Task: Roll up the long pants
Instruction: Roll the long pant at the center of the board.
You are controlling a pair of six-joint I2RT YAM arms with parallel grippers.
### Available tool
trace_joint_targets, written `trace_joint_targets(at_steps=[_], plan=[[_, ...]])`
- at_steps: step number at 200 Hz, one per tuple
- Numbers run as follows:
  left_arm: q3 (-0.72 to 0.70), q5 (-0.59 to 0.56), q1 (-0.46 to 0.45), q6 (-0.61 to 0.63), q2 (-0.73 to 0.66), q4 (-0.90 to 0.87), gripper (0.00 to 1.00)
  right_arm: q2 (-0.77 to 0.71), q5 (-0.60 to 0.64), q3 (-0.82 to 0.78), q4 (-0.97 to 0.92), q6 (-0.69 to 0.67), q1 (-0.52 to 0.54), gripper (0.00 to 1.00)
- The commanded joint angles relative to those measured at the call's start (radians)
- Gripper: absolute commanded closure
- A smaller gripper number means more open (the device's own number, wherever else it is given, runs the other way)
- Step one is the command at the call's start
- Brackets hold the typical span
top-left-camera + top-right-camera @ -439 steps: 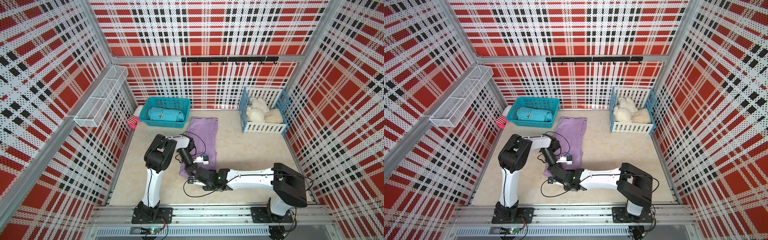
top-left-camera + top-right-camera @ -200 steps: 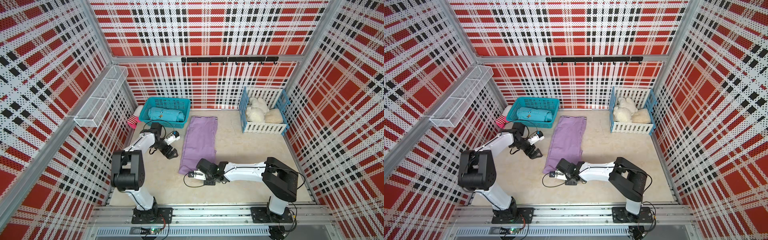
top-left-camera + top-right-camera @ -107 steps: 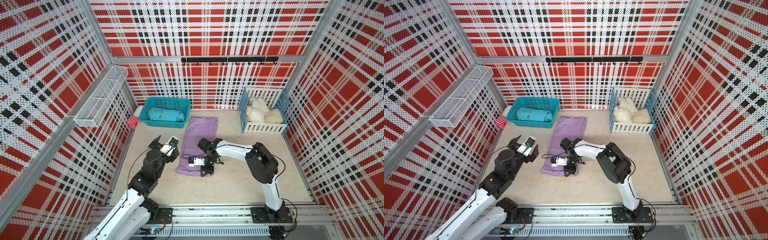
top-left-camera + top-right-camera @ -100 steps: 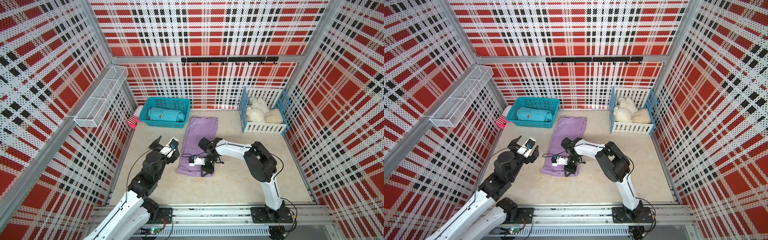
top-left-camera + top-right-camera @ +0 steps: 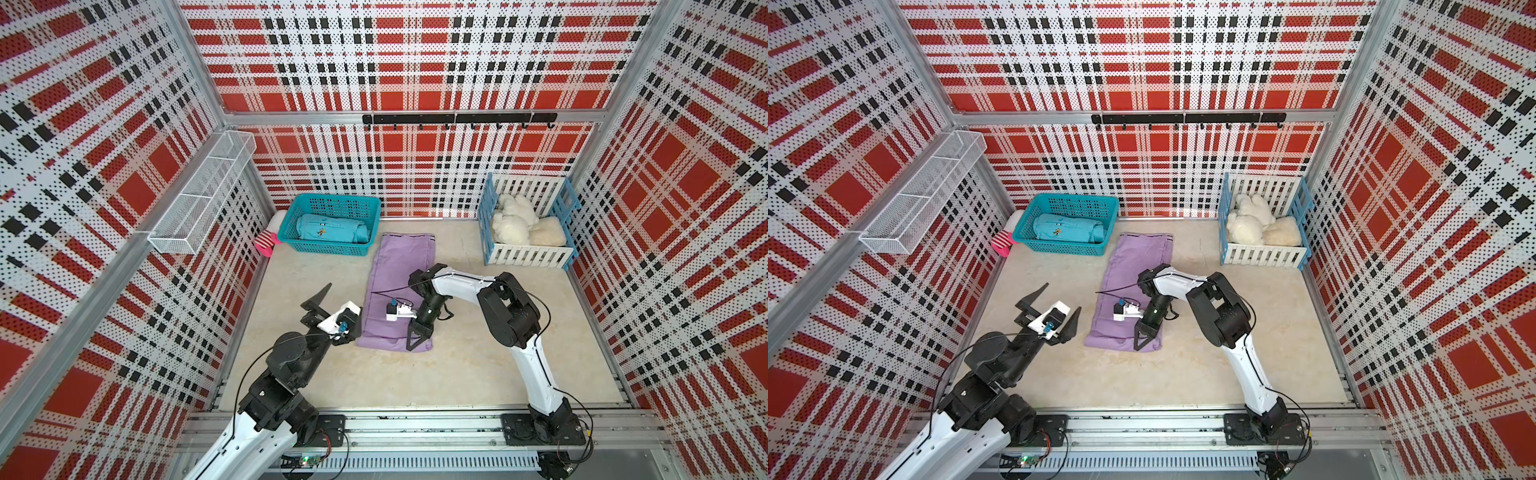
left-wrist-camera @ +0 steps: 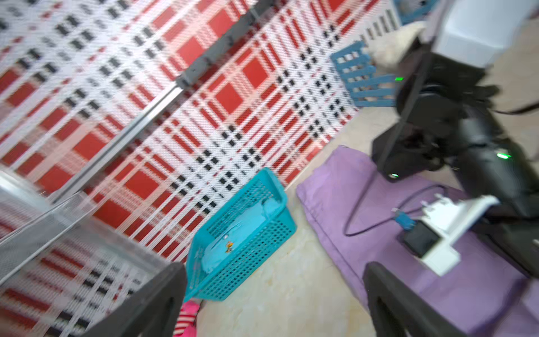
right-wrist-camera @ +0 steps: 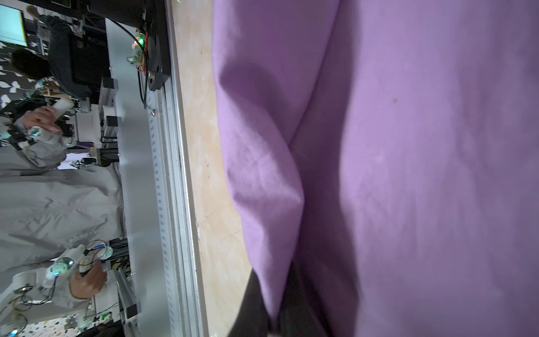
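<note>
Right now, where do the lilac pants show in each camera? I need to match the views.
Top views: in both, the long pants lie mid-floor, far end beside the teal basket.
Left wrist: the long pants next to that basket, under the right arm.
Right wrist: the cloth fills most of it, hem pinched in the right gripper.
Shared landmark: the beige floor along the pants' edge.

Left end effector (image 5: 1063, 296) off the long pants (image 5: 399, 270); right end effector (image 5: 412, 344) onto them.
</note>
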Motion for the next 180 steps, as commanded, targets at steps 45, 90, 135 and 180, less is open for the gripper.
trace_joint_targets(at_steps=[45,90,135,180], plan=[[-0.011,-0.056,-0.315,0.097,0.283,-0.246,0.04,0.081,-0.036,0.062,-0.072,-0.02,-0.02,1.0],[-0.019,0.018,-0.327,0.142,0.438,-0.235,0.11,0.097,-0.046,0.087,-0.094,-0.034,-0.043,1.0],[-0.018,0.224,-0.118,0.185,0.544,-0.118,0.58,0.089,-0.057,0.084,-0.09,-0.038,-0.044,1.0],[0.012,0.263,-0.092,0.232,0.683,-0.07,0.43,0.092,-0.06,0.087,-0.092,-0.037,-0.044,1.0]])
